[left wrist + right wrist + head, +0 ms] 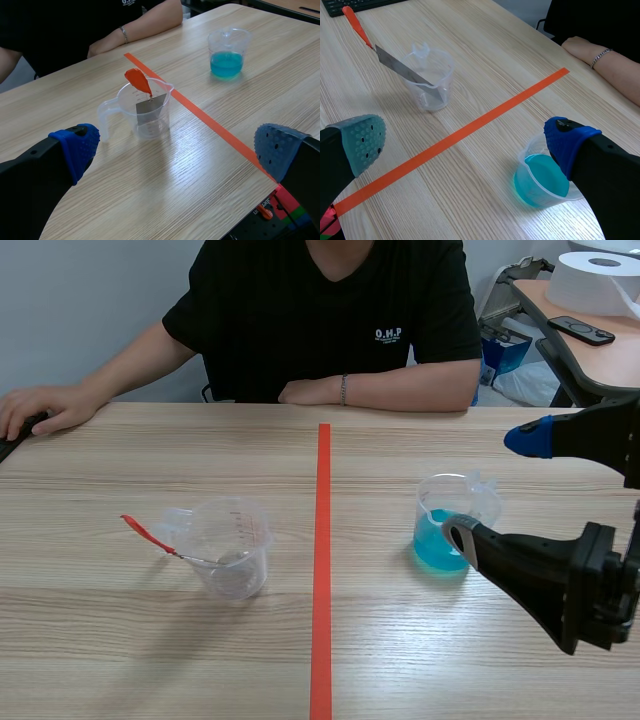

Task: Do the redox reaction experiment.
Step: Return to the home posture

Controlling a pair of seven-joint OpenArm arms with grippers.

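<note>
A clear measuring cup (pixel 232 558) stands left of the red tape line, with a metal strip (pixel 195 558) leaning in it by its red handle (pixel 148 534). A second clear cup of blue liquid (pixel 443 535) stands right of the line. My right gripper (pixel 497 488) hovers open just beside and over the blue cup (pixel 540 185), whose rim lies under one of the fingers (pixel 567 142). My left gripper (pixel 177 150) is open, above the table, with the strip cup (pixel 145 117) ahead between its fingers and the blue cup (pixel 227 52) farther off. The left arm is outside the scene view.
A person sits across the table, one hand (pixel 45 410) on the far left edge and a forearm (pixel 380 390) resting near the middle. A keyboard (pixel 360 4) lies beyond the strip cup. A side table (pixel 580 350) with a paper roll stands at the back right.
</note>
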